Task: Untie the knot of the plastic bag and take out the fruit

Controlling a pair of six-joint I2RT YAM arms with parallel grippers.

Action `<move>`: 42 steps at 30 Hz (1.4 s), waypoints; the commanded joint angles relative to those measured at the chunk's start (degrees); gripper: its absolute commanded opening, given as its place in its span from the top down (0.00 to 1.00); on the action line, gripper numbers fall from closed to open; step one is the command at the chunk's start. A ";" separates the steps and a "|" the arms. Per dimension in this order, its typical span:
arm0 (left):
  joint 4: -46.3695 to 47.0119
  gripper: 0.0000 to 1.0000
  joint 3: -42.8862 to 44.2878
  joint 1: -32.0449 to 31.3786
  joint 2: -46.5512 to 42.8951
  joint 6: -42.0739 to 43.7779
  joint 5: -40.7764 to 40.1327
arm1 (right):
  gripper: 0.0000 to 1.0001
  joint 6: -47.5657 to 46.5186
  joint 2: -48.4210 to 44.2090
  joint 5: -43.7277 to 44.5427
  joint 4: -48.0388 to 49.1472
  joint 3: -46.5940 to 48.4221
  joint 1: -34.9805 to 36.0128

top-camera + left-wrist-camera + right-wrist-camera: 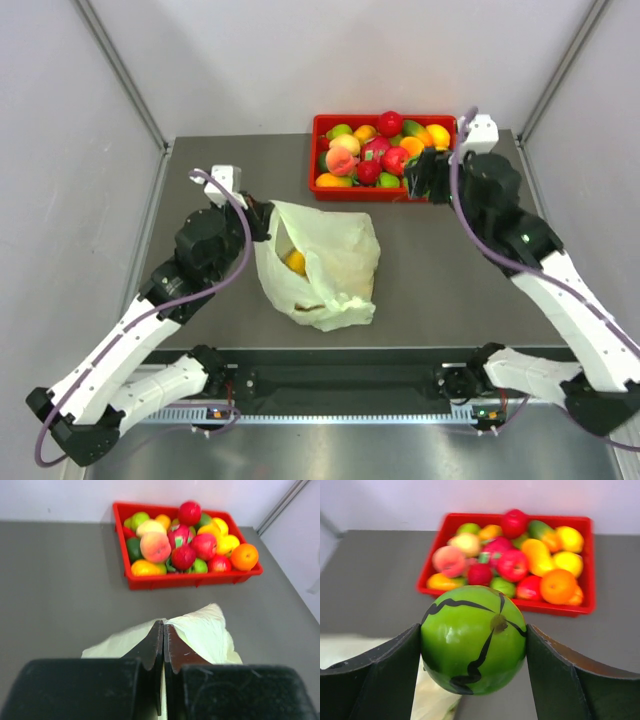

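Gripped between the right gripper's point(473, 630) jaws: the round green fruit point(470, 655), at the red tray's point(316, 150) near right corner. Pinched shut in the left gripper point(163, 630): the plastic bag's point(340, 260) rim, before the tray's near left corner. Risk: released onto that heaped pile, likely to roll out over the low wall. Freer room over the table point(260, 160) left of the tray.

The round fruit point(474, 639) between the black fingers point(380, 675) of the right gripper point(474, 627) is glossy bright green, crossed by thin wavy black lines that meet at a dark spot. The plastic bag point(325, 265) is a pale, milky yellow-green, and a yellow-orange piece point(295, 262) shows inside its mouth. At the far edge of the table point(450, 270) the tray point(316, 150) is bright red, heaped with red apples point(205, 546), a pink-and-cream peach point(155, 546), oranges point(244, 556), yellows and greens. The table is matt dark grey.
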 commanded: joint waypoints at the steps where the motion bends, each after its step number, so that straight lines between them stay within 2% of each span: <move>1: 1.67 1.00 8.84 0.25 1.62 5.52 -0.53 | 1.00 3.65 7.15 -1.41 3.55 4.75 -11.29; 6: 0.88 1.00 15.63 0.42 5.75 10.43 -0.88 | 1.00 6.29 21.13 -5.80 4.52 13.80 -22.29; 10: 1.58 1.00 20.12 0.42 8.12 13.87 -1.93 | 1.00 7.26 33.49 -6.42 5.76 19.95 -27.58; 14: -0.08 1.00 20.56 0.51 9.62 14.58 -0.10 | 1.00 7.53 44.85 -11.69 3.21 28.92 -31.10; 18: -3.86 1.00 14.09 0.42 6.73 12.03 6.92 | 1.00 7.52 52.86 -13.98 4.43 32.00 -32.85; 24: -8.43 1.00 4.06 0.42 -2.32 6.68 8.88 | 0.98 10.95 59.54 -19.60 9.70 34.29 -36.02; 29: -14.85 1.00 0.35 0.42 -7.43 3.07 10.54 | 0.94 10.87 64.03 -22.77 9.28 41.31 -36.82; 32: -17.14 1.00 -1.23 0.51 -9.01 0.88 11.24 | 0.83 10.52 67.98 -22.95 7.25 46.67 -36.90; 35: -17.40 1.00 -2.90 0.51 -10.50 -0.71 11.78 | 0.60 9.73 71.59 -23.04 5.93 50.36 -36.90; 36: -17.40 1.00 -2.99 0.51 -11.11 -1.06 11.87 | 0.45 9.55 72.99 -23.04 5.67 51.68 -36.90; 38: -17.23 1.00 -3.17 0.42 -11.65 -1.77 11.69 | 0.38 9.02 74.31 -23.39 5.05 52.65 -36.90; 42: -17.49 1.00 -2.64 0.42 -11.56 -2.03 12.48 | 0.15 9.19 76.16 -25.40 4.96 53.19 -36.90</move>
